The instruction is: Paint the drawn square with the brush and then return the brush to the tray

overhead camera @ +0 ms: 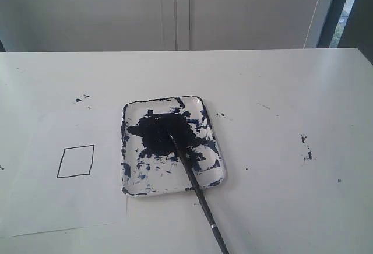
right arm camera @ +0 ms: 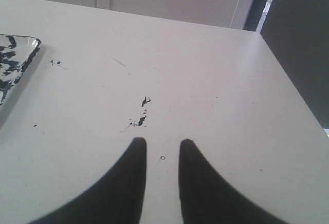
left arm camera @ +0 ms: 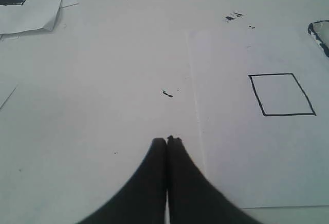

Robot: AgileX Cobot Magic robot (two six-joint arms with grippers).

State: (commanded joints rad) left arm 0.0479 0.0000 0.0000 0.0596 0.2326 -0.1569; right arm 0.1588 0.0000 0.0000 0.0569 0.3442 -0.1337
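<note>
My left end effector (left arm camera: 167, 141) has its two black fingers pressed together, with nothing between them, above the white table (overhead camera: 280, 91) and close to the edge of a white paper sheet (overhead camera: 58, 201). My right end effector (right arm camera: 163, 147) is spread, its gap empty, over bare table flecked with dark paint specks (right arm camera: 141, 116). A corner of the tray shows off to one side of it. In the exterior view the small black-outlined drawn square (overhead camera: 76, 161) sits on the paper at 9 o'clock from the white, rounded-rectangle shallow tray (overhead camera: 163, 101), and it is blank inside. The tray is smeared with dark navy-black paint. The long thin black brush (overhead camera: 192, 184) lies with its tip in the dark blotch at the tray's middle. Its handle runs out over the rim toward 5 o'clock onto the table, the silver band (overhead camera: 213, 226) lying past the tray. Neither end effector touches the brush.
</note>
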